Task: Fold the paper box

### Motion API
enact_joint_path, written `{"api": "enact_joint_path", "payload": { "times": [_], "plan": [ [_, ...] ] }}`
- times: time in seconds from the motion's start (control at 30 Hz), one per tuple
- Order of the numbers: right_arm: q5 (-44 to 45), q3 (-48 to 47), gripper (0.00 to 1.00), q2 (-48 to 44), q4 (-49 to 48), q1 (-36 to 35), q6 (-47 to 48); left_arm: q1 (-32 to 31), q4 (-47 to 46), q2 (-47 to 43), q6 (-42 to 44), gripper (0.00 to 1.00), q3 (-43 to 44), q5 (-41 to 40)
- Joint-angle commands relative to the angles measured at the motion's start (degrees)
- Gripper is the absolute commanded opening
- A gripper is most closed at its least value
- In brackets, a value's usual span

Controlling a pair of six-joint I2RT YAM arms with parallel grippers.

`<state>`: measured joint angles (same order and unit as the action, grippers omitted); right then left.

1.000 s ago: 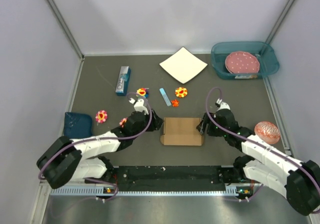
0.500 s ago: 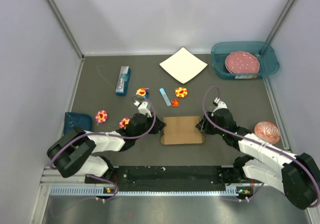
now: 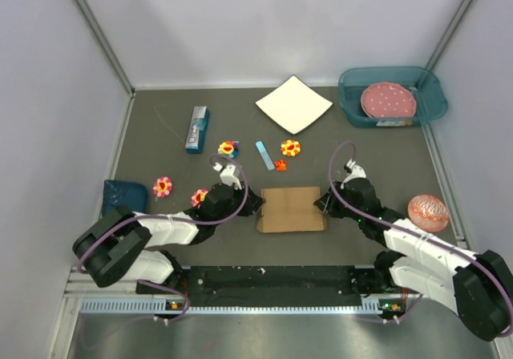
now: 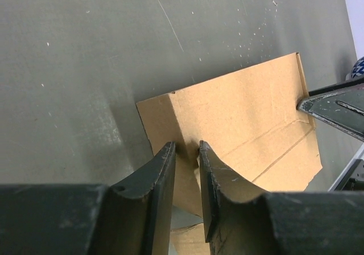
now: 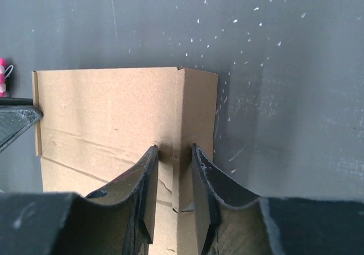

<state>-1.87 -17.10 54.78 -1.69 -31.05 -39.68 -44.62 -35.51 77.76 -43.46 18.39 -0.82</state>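
We see the left tool [image 4: 186,147] and the right tool [image 5: 174,149] each pinching, it seems, one end wall of the paper box [image 3: 292,209].

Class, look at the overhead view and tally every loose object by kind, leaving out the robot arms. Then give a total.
flower-shaped pieces: 5
paper box: 1
white square sheet: 1
small blue carton: 1
light blue strip: 1
teal bin: 1
pink spotted plate: 1
dark blue object: 1
pink patterned ball: 1
Total: 13
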Motion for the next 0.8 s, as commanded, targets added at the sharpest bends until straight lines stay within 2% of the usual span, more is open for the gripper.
{"api": "enact_joint_path", "payload": {
  "times": [0.0, 0.07, 0.1, 0.17, 0.27, 0.4, 0.47, 0.77],
  "plan": [
    [-0.6, 1.9, 0.29, -1.6, 6.1, -1.1, -1.4, -0.2, 6.9, -1.8, 2.0, 0.33, -1.5, -1.2],
    [0.5, 1.5, 0.41, -3.4, 7.3, -1.0, -1.7, -0.1, 8.0, -3.3, 1.6, 0.39, -1.3, -1.8],
    [0.9, 1.1, 0.44, -4.3, 7.9, -1.1, -2.1, -0.2, 8.8, -5.0, 1.5, 0.45, -1.3, -2.0],
    [1.3, 0.6, 0.47, -6.2, 8.9, -1.1, -2.1, -0.1, 8.9, -6.1, 1.0, 0.5, -1.1, -1.7],
    [0.6, 0.3, 0.47, -5.0, 8.9, -1.1, -1.9, -0.1, 9.1, -6.4, 0.7, 0.51, -0.5, -0.2],
    [-1.0, 2.2, 0.36, -2.4, 6.0, -1.1, -2.6, -0.2, 5.7, -3.9, -0.7, 0.46, -1.6, 0.6],
    [-1.6, 3.1, 0.33, -2.1, 4.9, -1.1, -2.9, -0.2, 3.0, -3.0, -1.1, 0.42, -2.7, 3.8],
    [-2.2, 4.9, 0.25, -2.1, 4.1, -1.6, -3.9, -0.4, -2.9, 1.3, -2.3, 0.25, -4.7, 7.2]
  ]
}}
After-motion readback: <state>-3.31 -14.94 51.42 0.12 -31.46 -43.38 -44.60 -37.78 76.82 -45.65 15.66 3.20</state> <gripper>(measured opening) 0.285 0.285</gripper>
